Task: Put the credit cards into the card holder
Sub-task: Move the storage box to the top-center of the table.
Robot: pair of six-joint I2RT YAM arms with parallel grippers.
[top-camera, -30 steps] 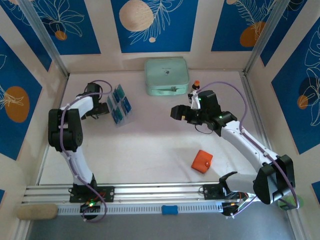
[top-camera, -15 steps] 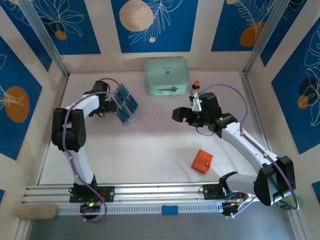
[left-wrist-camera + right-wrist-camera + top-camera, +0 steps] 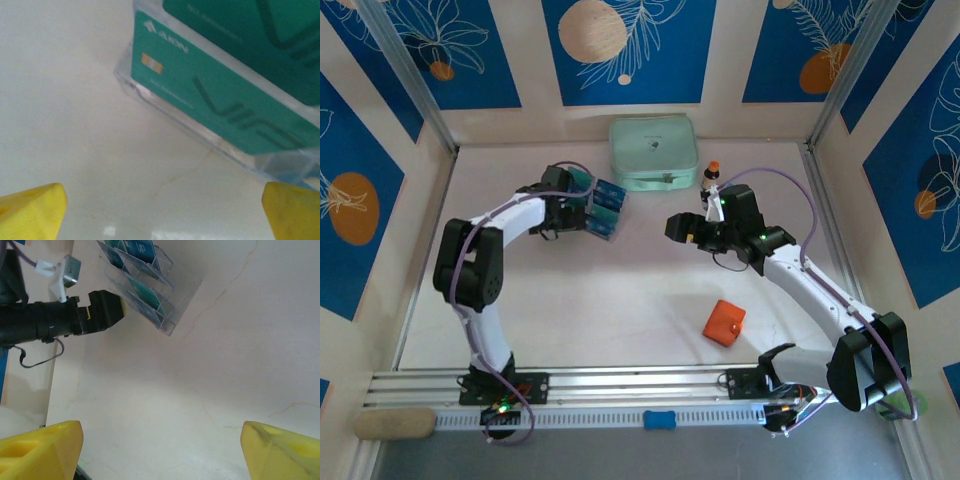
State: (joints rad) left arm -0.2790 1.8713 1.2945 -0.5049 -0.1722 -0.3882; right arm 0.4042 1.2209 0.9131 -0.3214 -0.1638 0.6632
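Top external view: the cards (image 3: 608,199) are seen standing in a clear rack (image 3: 599,222) just left of and below the green case (image 3: 654,153). The left gripper (image 3: 582,213) is held wide open against that rack, gripping nothing. The right gripper (image 3: 678,226) is spread wide and empty below the case. The orange wallet (image 3: 724,322) is seen well below the case.

Inside a robotics lab's test cell: a black-and-white left robot arm (image 3: 470,270) and its right twin (image 3: 810,285) stand bolted to a silver aluminium rail (image 3: 620,385) at the edge of a white tabletop (image 3: 620,300), enclosed by blue floral-printed wall panels (image 3: 625,50) on metal struts (image 3: 405,70).
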